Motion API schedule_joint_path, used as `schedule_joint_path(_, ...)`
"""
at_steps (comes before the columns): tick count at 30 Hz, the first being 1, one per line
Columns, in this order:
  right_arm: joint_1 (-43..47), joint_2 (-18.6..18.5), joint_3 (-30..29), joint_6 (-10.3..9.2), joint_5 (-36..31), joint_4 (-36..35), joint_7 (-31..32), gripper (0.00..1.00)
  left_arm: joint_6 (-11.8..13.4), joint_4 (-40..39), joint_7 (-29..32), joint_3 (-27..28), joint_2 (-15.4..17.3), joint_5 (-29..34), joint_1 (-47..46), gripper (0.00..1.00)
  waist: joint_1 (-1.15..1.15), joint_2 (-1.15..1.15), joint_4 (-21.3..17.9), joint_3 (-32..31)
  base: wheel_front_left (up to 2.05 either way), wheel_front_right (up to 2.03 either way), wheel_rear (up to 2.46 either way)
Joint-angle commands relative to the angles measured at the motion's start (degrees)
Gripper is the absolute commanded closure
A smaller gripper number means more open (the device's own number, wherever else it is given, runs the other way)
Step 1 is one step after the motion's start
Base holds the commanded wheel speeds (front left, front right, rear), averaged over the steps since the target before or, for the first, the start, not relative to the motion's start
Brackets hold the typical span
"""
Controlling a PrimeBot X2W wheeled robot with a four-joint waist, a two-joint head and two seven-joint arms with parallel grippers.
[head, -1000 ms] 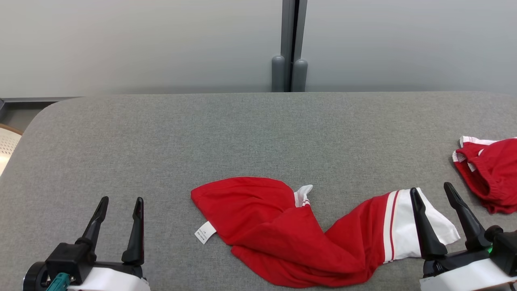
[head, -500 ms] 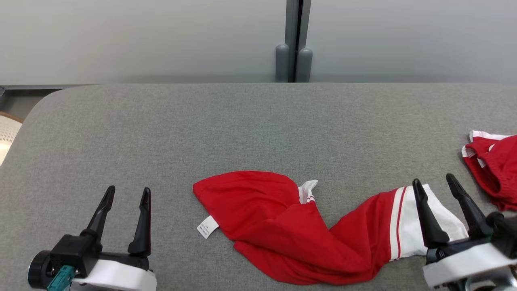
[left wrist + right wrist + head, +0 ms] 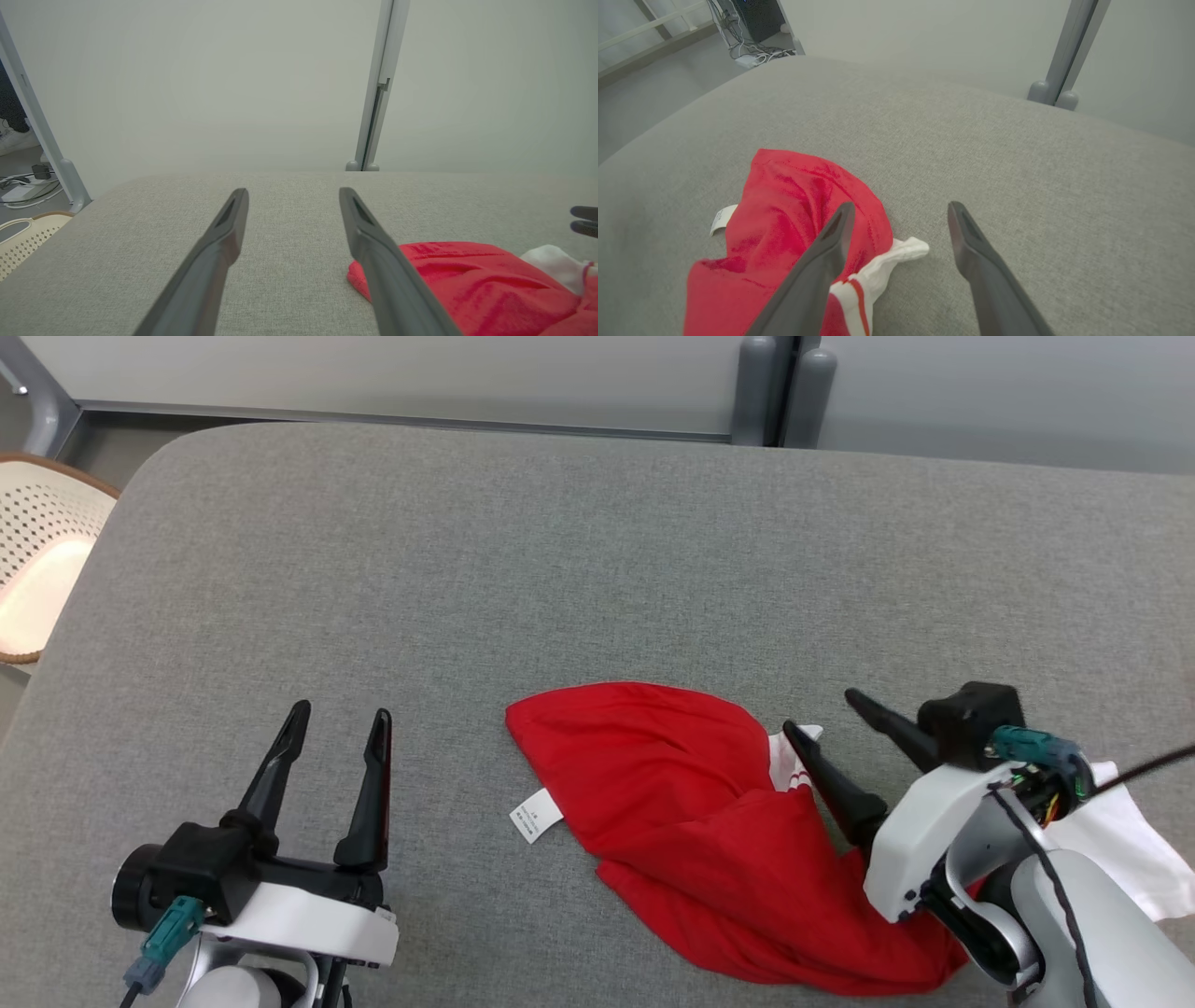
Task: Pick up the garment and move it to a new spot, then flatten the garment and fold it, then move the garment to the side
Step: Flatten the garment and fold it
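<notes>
A crumpled red garment [image 3: 672, 784] with white trim lies on the grey table [image 3: 560, 569], front and right of centre, a small white label [image 3: 535, 815] at its left edge. My right gripper [image 3: 822, 712] is open and hovers over the garment's middle, near a white cuff [image 3: 805, 739]; its arm hides part of the cloth, and the white end [image 3: 1120, 845] shows behind it. In the right wrist view the right gripper [image 3: 901, 205] straddles the cuff [image 3: 896, 254] beside the red cloth [image 3: 784, 219]. My left gripper [image 3: 341, 711] stands open over bare table, left of the garment [image 3: 467, 284].
A cream perforated basket [image 3: 42, 551] stands off the table's rounded left corner. A grey wall panel with a post [image 3: 784, 383] runs behind the far edge. Cables [image 3: 752, 56] lie on the floor beyond.
The head camera has tilted down and turned, shifting the whole picture. My right gripper has swung left from the garment's white end to its middle by the cuff. The left gripper stays open.
</notes>
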Motion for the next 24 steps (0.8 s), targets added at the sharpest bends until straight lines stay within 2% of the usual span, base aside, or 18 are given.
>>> schedule_joint_path(1,-0.6,-0.9,0.5,-0.05,0.5,0.4,0.9,0.00,-0.3,0.3,-0.2,0.0,0.0,-0.1,-1.1,0.00,0.00,0.00,0.4,0.3,0.00,0.00,0.00)
schedule_joint_path(9,-1.7,-2.3,3.7,-0.04,6.4,3.7,12.5,0.00,-0.9,2.9,-1.7,-0.2,-0.1,-0.5,-2.6,0.00,0.00,0.00,0.5,0.3,0.00,0.00,0.00)
schedule_joint_path(10,-1.4,-1.8,3.3,-0.04,7.7,3.7,13.2,0.55,-0.9,3.2,-1.8,-0.3,-0.1,-0.6,-2.6,0.00,0.00,0.00,0.5,0.2,0.00,0.00,0.00)
schedule_joint_path(11,-1.2,-1.6,3.3,-0.04,8.4,3.7,14.0,0.84,-1.0,3.5,-1.9,-0.3,-0.1,-0.6,-2.6,0.00,0.00,0.00,0.5,0.2,0.00,0.00,0.00)
schedule_joint_path(12,-1.2,-2.1,3.3,-0.04,8.4,3.8,14.8,1.00,-0.9,3.7,-2.0,-0.3,0.0,-0.6,-2.6,0.00,0.00,0.00,0.5,0.1,0.00,0.00,0.00)
schedule_joint_path(24,-0.5,-1.4,-1.9,-0.03,7.6,-1.3,6.0,1.00,-0.6,5.4,-3.0,0.7,0.2,-0.9,-2.6,0.00,0.00,0.00,-0.3,-1.2,0.00,0.00,0.00)
